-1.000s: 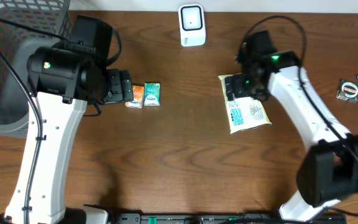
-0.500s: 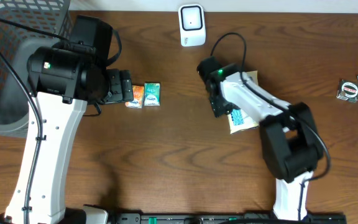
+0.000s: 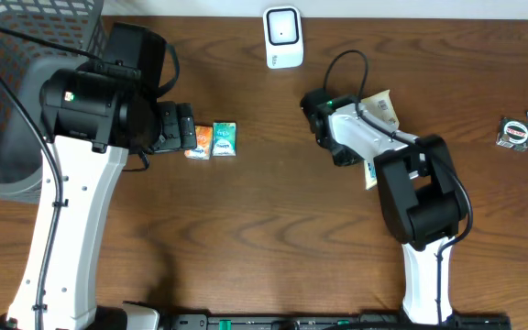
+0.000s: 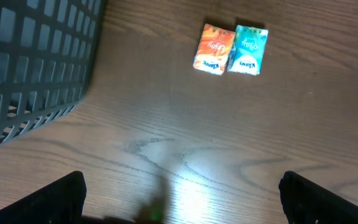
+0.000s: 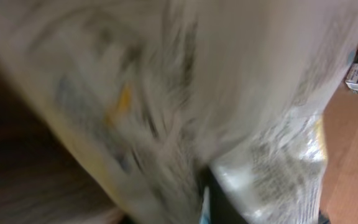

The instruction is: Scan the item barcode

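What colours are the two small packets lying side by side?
An orange packet and a teal packet, clearest in the left wrist view.

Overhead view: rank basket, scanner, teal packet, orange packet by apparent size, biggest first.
1. basket: largest by far, even though the frame edge crops it.
2. scanner.
3. teal packet and orange packet: they look alike, so no ranking between them.

My packet [image 3: 386, 109] is pale yellow plastic with dense black print, tilted, at 4 o'clock from the scanner [image 3: 282, 38]. Up close it blurs. The scanner is white, upright, at 12 o'clock.
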Controlling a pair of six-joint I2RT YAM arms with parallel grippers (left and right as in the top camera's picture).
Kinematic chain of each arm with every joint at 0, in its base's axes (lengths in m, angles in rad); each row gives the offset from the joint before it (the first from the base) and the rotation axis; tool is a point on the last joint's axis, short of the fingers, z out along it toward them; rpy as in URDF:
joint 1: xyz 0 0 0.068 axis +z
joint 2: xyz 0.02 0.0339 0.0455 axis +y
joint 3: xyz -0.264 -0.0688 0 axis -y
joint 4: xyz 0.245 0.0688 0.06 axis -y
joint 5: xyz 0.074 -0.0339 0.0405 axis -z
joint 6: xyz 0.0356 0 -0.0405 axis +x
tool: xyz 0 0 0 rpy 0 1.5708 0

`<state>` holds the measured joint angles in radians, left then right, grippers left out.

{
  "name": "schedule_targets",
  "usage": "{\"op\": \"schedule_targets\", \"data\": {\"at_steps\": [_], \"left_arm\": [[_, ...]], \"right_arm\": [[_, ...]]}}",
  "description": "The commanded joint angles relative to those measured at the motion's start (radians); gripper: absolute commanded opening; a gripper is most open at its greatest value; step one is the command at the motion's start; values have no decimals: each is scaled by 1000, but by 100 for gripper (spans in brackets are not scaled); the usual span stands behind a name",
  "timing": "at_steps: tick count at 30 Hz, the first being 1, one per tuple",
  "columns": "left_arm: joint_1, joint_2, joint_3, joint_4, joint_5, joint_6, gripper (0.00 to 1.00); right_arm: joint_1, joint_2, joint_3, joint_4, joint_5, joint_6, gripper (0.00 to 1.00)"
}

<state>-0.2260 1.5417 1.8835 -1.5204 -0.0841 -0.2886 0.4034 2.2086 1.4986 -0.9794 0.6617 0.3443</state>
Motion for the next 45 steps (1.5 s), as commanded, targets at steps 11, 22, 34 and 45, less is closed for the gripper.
{"op": "schedule_targets", "data": {"at_steps": [11,22,34,45], "left_arm": [[0,0,-3,-5,-5,-5,98],[0,0,-3,-5,-5,-5,98],[0,0,-3,-5,-5,-5,98],[0,0,-3,-5,-5,-5,98]], "right_arm": [[-51,-153,98,-35,-690,-171,1],[-203,-315,89,-136,-1436,-335,1],[-323,-312,-43,-77,-1263,-357,66],[-282,-308,-109,171,-1176,-177,99]]}}
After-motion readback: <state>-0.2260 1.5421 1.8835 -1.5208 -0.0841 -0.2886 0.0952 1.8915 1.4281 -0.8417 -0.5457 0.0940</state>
